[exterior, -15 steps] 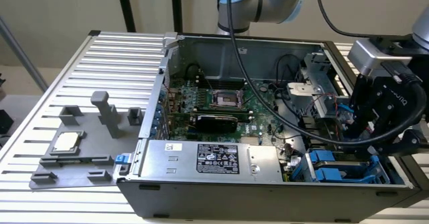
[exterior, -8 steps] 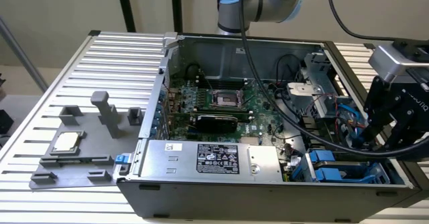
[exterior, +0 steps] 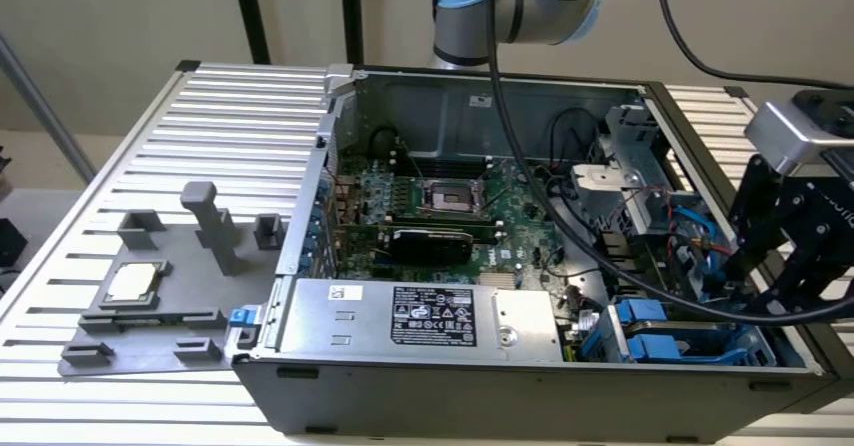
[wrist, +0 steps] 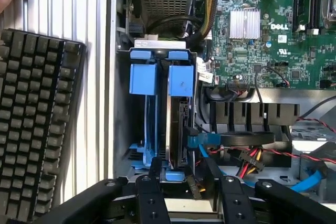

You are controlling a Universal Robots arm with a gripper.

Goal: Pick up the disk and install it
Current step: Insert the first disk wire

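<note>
Sitting on edge inside the PC case (exterior: 534,396), the disk (wrist: 177,124) is resting in the case's corner drive bay with its blue frame showing. The tool (wrist: 184,167) is hanging over that same corner of the case, its fingers (wrist: 156,169) straddling the disk's end, spread a bit wider than it and not squeezing.

Open computer case (exterior: 534,391) on slatted table (exterior: 227,116); black keyboard (wrist: 37,124) beside it.
</note>
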